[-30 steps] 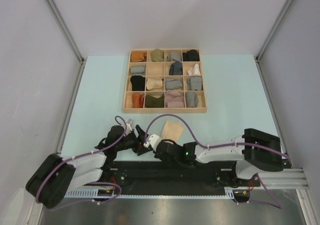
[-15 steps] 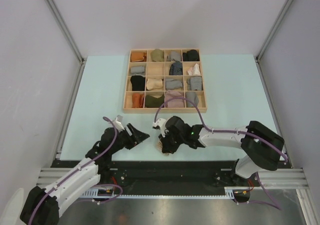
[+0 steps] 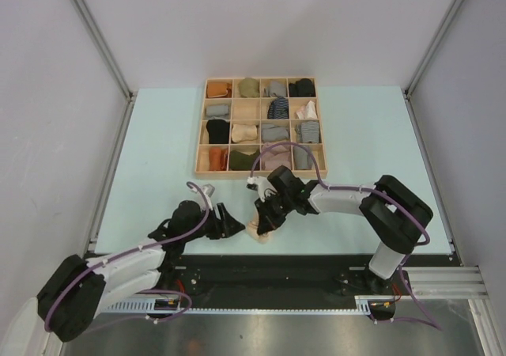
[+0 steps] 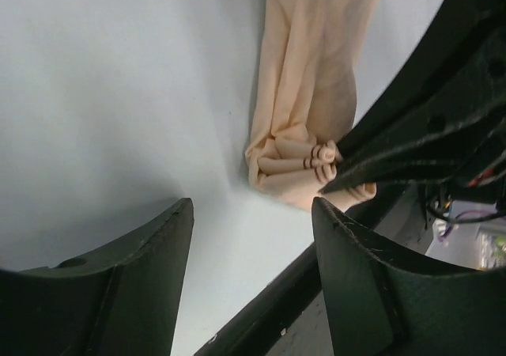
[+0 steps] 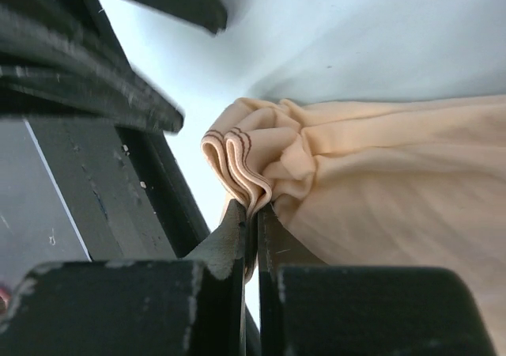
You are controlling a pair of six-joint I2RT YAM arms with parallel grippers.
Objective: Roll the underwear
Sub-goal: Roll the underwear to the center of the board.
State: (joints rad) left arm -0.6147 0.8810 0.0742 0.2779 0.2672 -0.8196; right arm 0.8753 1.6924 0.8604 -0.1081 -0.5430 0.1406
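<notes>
Since your right gripper [image 5: 254,213] pinches the underwear [image 5: 379,158] at its bunched hem, likely to roll it, your left gripper [image 4: 251,229] hovers partly open.

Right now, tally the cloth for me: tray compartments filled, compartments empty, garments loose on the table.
Filled compartments in the wooden tray: 15
Empty compartments: 1
Loose garments: 1, the cream underwear in the right gripper
Total: 16 compartments, 1 loose garment

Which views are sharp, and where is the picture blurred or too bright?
Left wrist: the cream underwear is sharp; the left claw, close to the lens, is dark and slightly soft. Right wrist: cloth folds at the right claw are sharp, but the table is washed out. Top external: even light, soft shadows.
</notes>
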